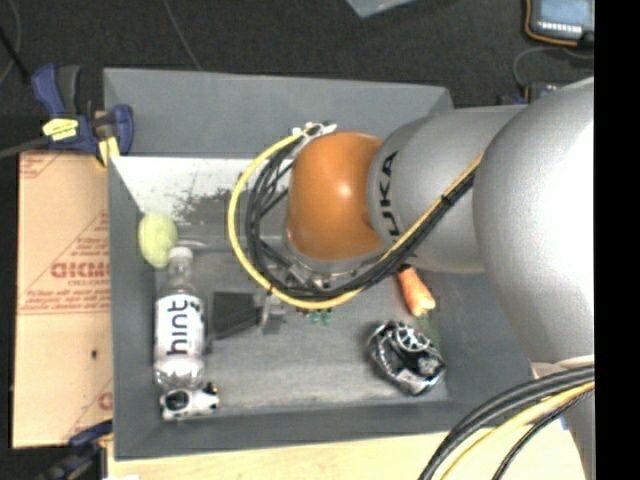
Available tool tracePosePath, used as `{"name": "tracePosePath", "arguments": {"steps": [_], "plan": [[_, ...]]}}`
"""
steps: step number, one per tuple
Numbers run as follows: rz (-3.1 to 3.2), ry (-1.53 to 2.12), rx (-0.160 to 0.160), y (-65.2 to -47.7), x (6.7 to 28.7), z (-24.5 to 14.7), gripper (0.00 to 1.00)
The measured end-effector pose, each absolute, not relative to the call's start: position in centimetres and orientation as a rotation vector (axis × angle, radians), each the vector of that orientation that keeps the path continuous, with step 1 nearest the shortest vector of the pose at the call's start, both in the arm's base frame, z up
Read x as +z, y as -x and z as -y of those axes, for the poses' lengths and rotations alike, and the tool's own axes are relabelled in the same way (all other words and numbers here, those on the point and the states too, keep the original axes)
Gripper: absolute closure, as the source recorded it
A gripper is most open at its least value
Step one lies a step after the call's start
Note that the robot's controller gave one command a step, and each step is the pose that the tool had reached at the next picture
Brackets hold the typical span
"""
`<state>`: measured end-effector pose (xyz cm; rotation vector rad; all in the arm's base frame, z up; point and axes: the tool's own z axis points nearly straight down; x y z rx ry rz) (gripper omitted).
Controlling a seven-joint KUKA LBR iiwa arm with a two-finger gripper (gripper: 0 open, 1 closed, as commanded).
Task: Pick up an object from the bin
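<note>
My gripper [234, 313] sticks out below the orange wrist cover, low over the bin floor left of centre. Its dark tip lies just right of a clear water bottle [178, 328] with a white "hint" label, which lies lengthwise along the left wall. I cannot tell if it touches the bottle. A yellow-green ball [157, 238] rests against the left wall just past the bottle's cap. A small black-and-white toy figure [189, 401] lies at the bottle's base in the front left corner. Something small and green [320, 318] peeks out under the wrist.
An orange carrot-shaped piece [414, 290] lies right of centre, partly under the arm. A black and silver crumpled thing [405, 357] sits at the front right. The arm and its cables cover the bin's back and right. Bare floor shows along the front middle.
</note>
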<state>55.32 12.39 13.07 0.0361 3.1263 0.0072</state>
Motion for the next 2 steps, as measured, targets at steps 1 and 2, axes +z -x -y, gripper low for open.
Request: {"name": "tracePosePath", "arguments": {"steps": [1,2], "plan": [[-3.124,-0.036,0.008,-55.4,14.22,-12.4,1.0],[-3.123,-0.036,0.008,-55.42,15.07,-12.39,1.0]]}}
